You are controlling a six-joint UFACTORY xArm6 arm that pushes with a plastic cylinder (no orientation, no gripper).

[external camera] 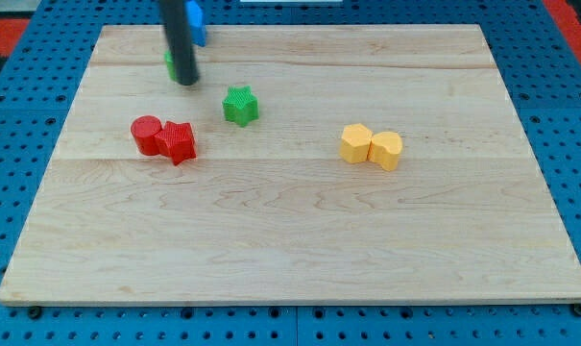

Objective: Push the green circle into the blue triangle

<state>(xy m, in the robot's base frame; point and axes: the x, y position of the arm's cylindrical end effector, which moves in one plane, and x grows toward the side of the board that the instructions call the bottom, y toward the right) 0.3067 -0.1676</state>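
Observation:
My tip [186,82] is at the view's top left of the wooden board. The green circle [170,65] is mostly hidden behind the rod; only a green sliver shows at the rod's left edge. A blue block [196,23], partly hidden by the rod, lies just above, near the board's top edge; its shape cannot be made out. The tip stands just below and right of the green circle, touching or nearly touching it.
A green star [240,106] lies right and below the tip. A red circle [147,134] and a red star [178,142] touch at the left. Two yellow blocks [356,143] [387,150] touch at the right. The board [300,250] rests on a blue pegboard.

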